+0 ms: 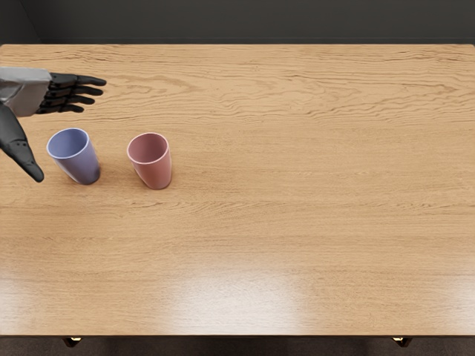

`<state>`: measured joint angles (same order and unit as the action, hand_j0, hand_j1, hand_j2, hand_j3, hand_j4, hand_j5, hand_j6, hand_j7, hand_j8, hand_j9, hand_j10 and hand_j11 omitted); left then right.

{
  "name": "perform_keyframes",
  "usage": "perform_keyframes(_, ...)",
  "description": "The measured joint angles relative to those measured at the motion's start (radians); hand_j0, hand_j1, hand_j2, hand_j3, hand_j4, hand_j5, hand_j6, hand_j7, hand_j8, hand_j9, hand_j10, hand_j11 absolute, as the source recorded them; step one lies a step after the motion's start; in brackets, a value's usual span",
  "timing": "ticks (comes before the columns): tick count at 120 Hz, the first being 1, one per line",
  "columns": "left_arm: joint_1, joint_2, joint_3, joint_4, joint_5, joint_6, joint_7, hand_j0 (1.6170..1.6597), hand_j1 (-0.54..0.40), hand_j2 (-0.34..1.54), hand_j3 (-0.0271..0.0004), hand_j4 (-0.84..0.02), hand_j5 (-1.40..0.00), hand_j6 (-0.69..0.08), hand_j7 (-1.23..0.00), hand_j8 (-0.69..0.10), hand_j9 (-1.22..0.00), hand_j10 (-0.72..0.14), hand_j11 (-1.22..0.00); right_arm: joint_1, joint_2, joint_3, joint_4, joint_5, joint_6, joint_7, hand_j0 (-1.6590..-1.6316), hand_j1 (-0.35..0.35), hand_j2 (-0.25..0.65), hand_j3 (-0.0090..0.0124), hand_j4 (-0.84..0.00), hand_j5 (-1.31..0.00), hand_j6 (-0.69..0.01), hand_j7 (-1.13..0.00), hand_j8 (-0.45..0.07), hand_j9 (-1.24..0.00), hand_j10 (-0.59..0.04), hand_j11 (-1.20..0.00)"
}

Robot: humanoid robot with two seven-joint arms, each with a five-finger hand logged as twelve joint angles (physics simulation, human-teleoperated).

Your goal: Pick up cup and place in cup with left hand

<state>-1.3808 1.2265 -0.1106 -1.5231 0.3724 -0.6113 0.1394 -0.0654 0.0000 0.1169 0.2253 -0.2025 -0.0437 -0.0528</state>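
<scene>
Fingers (87,80) spread, and my left hand (31,95) grips nothing! Blue cup (76,157) stands upright near it, pink cup (154,165) farther out; they're apart, so I judge the whole job's left: grasp, lift, nest one inside the other.

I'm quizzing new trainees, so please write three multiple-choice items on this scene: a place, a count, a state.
1. Where in the picture is the blue cup?
A) left of the pink cup
B) right of it
C) inside it

2. How many cups stand on the table?
A) one
B) two
C) four

3. How is the left hand?
A) gripping the blue cup
B) gripping the pink cup
C) open, holding nothing

Key:
1 A: bare wood separates them.
2 B: two rims show.
3 C: its fingers extend, thumb apart.
</scene>
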Motion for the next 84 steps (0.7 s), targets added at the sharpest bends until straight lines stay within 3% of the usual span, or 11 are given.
perform_keyframes(18,0.006,-0.014,-0.009,0.009,-0.002,0.0,0.004,1.658,0.349,0.0,0.0,-0.006,0.0,-0.007,0.0,-0.007,0.0,-0.006,0.0,-0.001,0.0,0.001,-0.006,0.0,-0.001,-0.001,-1.6581,-0.32,-0.005,0.0,-0.024,-0.03,-0.024,-0.03,-0.024,-0.03,-0.024,-0.03)
perform_keyframes(27,0.003,-0.062,-0.008,0.011,0.0,0.0,0.011,1.658,0.349,0.0,0.0,-0.006,0.0,-0.007,0.0,-0.007,0.0,-0.006,0.0,-0.001,0.0,0.002,-0.007,0.0,-0.001,-0.001,-1.6581,-0.32,-0.005,0.0,-0.024,-0.03,-0.024,-0.03,-0.024,-0.03,-0.024,-0.03)
perform_keyframes(33,-0.022,-0.154,-0.011,0.015,0.011,0.0,0.074,1.658,0.349,0.0,0.0,-0.006,0.0,-0.008,0.0,-0.008,0.0,-0.006,0.0,-0.002,0.0,0.002,-0.007,0.0,-0.001,-0.001,-1.6581,-0.32,-0.005,0.0,-0.024,-0.03,-0.024,-0.03,-0.024,-0.03,-0.024,-0.03)
perform_keyframes(42,-0.039,-0.205,-0.015,0.017,0.033,0.0,0.185,1.658,0.349,0.0,0.0,-0.006,0.0,-0.007,0.0,-0.007,0.0,-0.005,0.0,-0.005,0.0,0.002,-0.007,0.0,-0.001,-0.002,-1.6581,-0.32,-0.005,0.0,-0.024,-0.03,-0.024,-0.03,-0.024,-0.03,-0.024,-0.03)
perform_keyframes(46,-0.054,-0.271,-0.016,0.017,0.06,0.0,0.221,1.658,0.349,0.0,0.0,-0.005,0.0,-0.006,0.0,-0.006,0.0,-0.005,0.0,-0.006,0.0,0.001,-0.007,0.0,0.0,-0.002,-1.6581,-0.32,-0.005,0.0,-0.024,-0.03,-0.024,-0.03,-0.024,-0.03,-0.024,-0.03)
perform_keyframes(50,-0.058,-0.348,-0.017,0.017,0.087,0.002,0.277,1.658,0.349,0.0,0.0,-0.005,0.0,-0.006,0.0,-0.006,0.0,-0.004,0.0,-0.007,0.0,0.001,-0.007,0.0,0.0,-0.002,-1.6581,-0.32,-0.005,0.0,-0.024,-0.03,-0.024,-0.03,-0.024,-0.03,-0.024,-0.03)
perform_keyframes(54,-0.058,-0.378,-0.018,0.015,0.119,0.021,0.329,1.658,0.349,0.0,0.0,-0.005,0.0,-0.006,0.0,-0.005,0.0,-0.004,0.0,-0.009,0.0,0.0,-0.007,0.0,0.0,-0.001,-1.6581,-0.32,-0.005,0.0,-0.024,-0.03,-0.024,-0.03,-0.024,-0.03,-0.024,-0.03)
perform_keyframes(59,-0.067,-0.405,-0.019,0.011,0.171,0.047,0.376,1.658,0.349,0.0,0.0,-0.005,0.0,-0.006,0.0,-0.005,0.0,-0.004,0.0,-0.011,0.0,0.0,-0.007,0.0,0.0,-0.001,-1.6581,-0.32,-0.005,0.0,-0.024,-0.03,-0.024,-0.03,-0.024,-0.03,-0.024,-0.03)
perform_keyframes(69,-0.089,-0.488,-0.019,0.007,0.271,0.094,0.429,1.658,0.349,0.0,0.0,-0.004,0.0,-0.005,0.0,-0.005,0.0,-0.004,0.0,-0.014,0.0,-0.001,-0.007,0.0,0.0,-0.001,-1.6581,-0.32,-0.005,0.0,-0.024,-0.03,-0.024,-0.03,-0.024,-0.03,-0.024,-0.03)
perform_keyframes(84,-0.1,-0.517,-0.019,0.0,0.368,0.154,0.459,1.6581,0.349,0.0,0.0,-0.004,0.0,-0.004,0.0,-0.004,0.0,-0.003,0.0,-0.015,0.0,-0.002,-0.007,0.0,0.0,-0.001,-1.6581,-0.32,-0.005,0.0,-0.024,-0.03,-0.024,-0.03,-0.024,-0.03,-0.024,-0.03)
